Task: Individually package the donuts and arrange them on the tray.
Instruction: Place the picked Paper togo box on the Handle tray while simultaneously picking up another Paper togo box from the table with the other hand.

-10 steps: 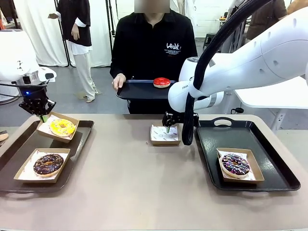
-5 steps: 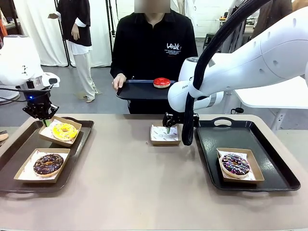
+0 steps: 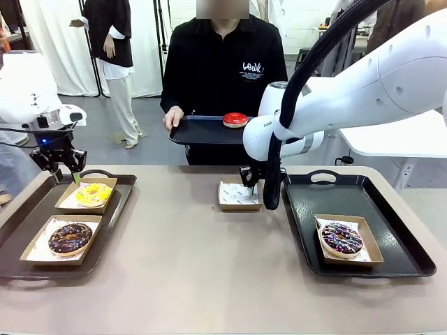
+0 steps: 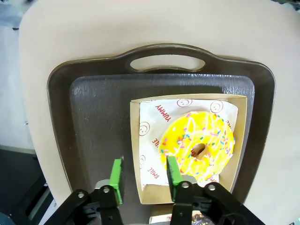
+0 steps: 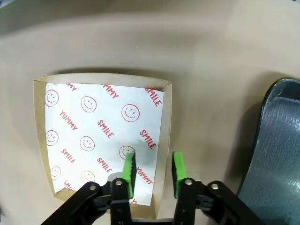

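Front view: the left gripper hung just above the far edge of the yellow-iced donut's box, its green pads apart and nothing between them. The yellow-iced donut lay in that box at the far end of the left tray, and the chocolate-glazed donut sat in its own box nearer the robot on the same tray. On the right tray the dark sprinkled donut rested in a third box. The person across the table held a small dark tray with one hand; the red-iced donut sat on it.

The right gripper reached down to the empty paper-lined box in the middle of the table, at the box's right side.

In the left wrist view, the left gripper showed its two fingers parted over the tray floor and the near-left corner of the box, clear of the yellow-iced donut.

In the right wrist view, the right gripper straddled the side wall of the empty box: one pad was inside, over the smiley-printed paper, and the other outside above the table. The jaws stood part-way apart with the wall between them; whether the pads actually pressed on the wall could not be told. The edge of the right tray lay just beside.
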